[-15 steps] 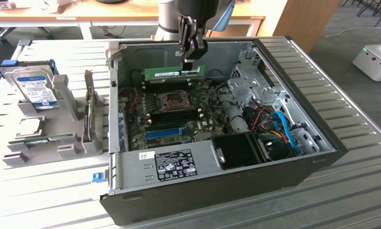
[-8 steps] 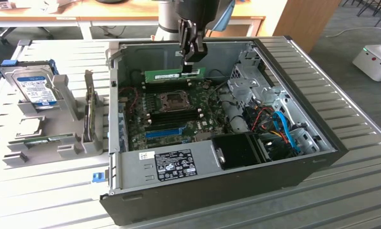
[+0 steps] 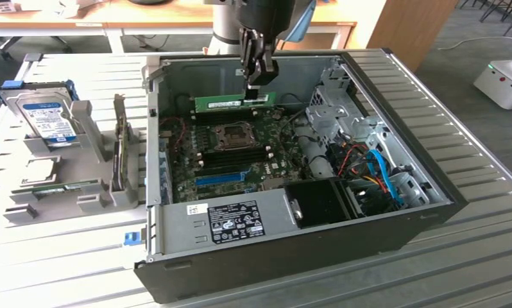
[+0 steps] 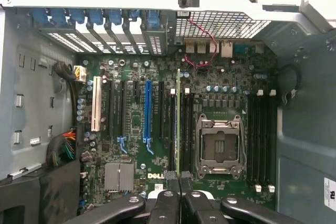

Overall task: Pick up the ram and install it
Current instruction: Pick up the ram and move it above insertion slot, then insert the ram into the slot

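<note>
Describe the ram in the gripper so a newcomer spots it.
Look inside the open computer case, beside the processor socket on the motherboard. The ram is the green, white-labelled stick standing on edge, pinched by the gripper; the other green stick rests in the grey rack outside the case.

Arm point(image 3: 269, 11) down-pointing (jaws pinched closed)
</note>
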You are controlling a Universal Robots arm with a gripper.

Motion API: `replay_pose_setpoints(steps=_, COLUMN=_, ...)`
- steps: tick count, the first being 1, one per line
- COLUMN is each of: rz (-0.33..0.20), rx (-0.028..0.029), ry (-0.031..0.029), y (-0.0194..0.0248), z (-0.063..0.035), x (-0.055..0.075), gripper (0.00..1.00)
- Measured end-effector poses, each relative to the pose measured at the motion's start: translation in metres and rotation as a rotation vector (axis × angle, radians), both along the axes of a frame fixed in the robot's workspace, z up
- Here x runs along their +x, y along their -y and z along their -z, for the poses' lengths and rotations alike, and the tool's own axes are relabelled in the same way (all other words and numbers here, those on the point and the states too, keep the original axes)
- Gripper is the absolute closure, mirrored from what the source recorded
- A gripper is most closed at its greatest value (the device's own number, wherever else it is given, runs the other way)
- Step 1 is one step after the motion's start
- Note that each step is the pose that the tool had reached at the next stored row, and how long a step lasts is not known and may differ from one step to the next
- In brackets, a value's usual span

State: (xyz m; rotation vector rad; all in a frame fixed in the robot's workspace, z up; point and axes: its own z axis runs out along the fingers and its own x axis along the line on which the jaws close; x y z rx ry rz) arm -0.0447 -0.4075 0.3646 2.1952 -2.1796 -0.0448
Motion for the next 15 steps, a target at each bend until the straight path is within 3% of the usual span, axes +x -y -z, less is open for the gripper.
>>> replay_pose_setpoints(steps=15, rz=0.000, rx=0.0001, ry=0.0000, y=0.0000, z=0.0001, x=0.0029, gripper=0.88)
